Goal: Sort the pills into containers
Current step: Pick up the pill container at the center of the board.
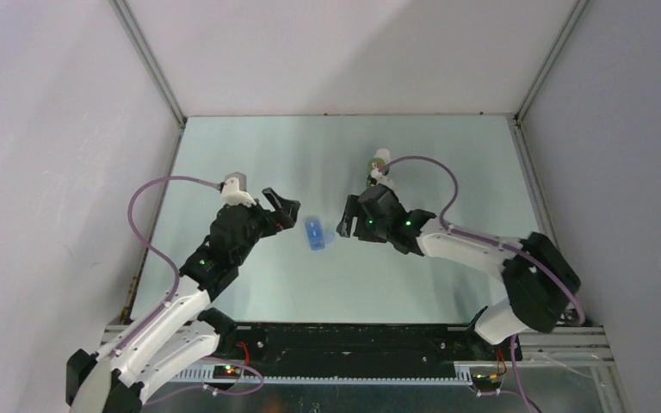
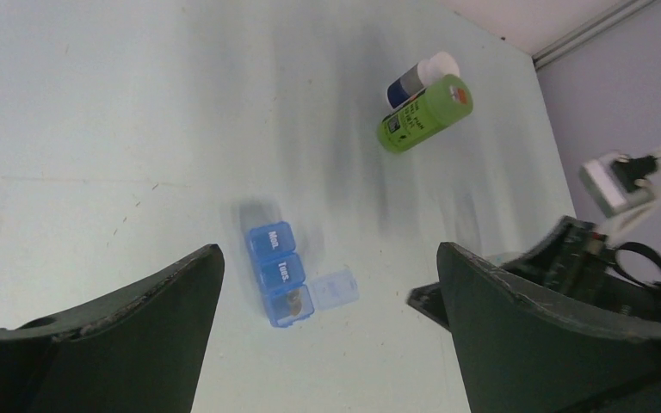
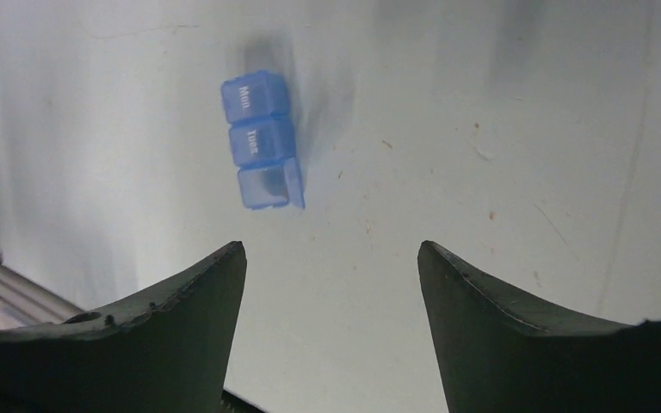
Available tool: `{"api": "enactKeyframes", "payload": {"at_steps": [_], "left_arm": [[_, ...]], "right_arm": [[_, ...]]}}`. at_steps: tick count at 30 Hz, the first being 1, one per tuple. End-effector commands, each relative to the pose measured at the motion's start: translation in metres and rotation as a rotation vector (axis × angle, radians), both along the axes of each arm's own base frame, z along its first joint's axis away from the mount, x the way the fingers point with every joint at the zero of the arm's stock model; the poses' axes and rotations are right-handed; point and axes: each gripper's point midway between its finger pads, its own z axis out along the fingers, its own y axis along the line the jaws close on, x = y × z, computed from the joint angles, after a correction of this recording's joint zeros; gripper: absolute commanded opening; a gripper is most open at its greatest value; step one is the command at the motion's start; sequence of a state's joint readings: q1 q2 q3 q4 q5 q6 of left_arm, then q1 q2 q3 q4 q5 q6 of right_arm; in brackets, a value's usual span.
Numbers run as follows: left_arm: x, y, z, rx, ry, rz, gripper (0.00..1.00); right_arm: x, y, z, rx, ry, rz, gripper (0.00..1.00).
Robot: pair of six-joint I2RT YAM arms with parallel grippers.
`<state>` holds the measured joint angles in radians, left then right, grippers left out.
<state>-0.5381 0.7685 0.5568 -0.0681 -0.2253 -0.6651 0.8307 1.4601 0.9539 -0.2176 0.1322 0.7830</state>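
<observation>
Dark fingers of the left claw filled the lower corners of its wrist view. They were spread wide with nothing between them, so that claw was released and empty. Just beyond its tips, on the pale bench, lay the blue pill organiser, a strip of three compartments. Two of them, marked Mon. and Tues., were closed. The third, at the end nearer the claw, stood open with its clear lid folded out flat beside it. A small brownish thing sat inside, too blurred to name. The right claw was likewise released, its fingers parted over bare bench and gripping nothing, with the organiser just ahead of it and off to one side. Seen from above, the organiser lay between the two claws, near both and touching neither. Well beyond the organiser, toward the far edge of the bench, a green bottle and a white-capped bottle with a blue label rested against each other. Whether they stood upright or lay tilted could not be told.
</observation>
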Motion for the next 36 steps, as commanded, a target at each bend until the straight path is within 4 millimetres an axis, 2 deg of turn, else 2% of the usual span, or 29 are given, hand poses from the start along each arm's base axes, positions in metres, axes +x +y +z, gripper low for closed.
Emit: {"api": "enactKeyframes", "payload": {"at_steps": [1,3,4,8,18,36], "left_arm": [[0.003,-0.003,-0.005,-0.08,0.022,0.002,0.99],[0.005,0.0,-0.018,-0.091,0.054,0.023,0.99],[0.007,-0.001,-0.015,-0.121,0.043,0.029,0.98],[0.011,-0.002,-0.029,-0.188,0.075,0.04,0.97],[0.012,-0.001,-0.05,-0.248,0.133,0.063,0.94],[0.011,-0.008,-0.074,-0.267,0.201,0.04,0.91]], "right_arm": [[0.027,0.045,0.018,0.117,-0.093,0.01,0.76],[0.03,0.057,0.004,0.123,-0.084,0.037,0.74],[0.029,0.061,0.002,0.13,-0.079,0.05,0.74],[0.031,0.073,-0.012,0.14,-0.077,0.077,0.65],[0.032,0.076,-0.039,0.109,-0.049,0.089,0.48],[0.027,0.08,-0.051,0.113,-0.012,0.123,0.26]]}}
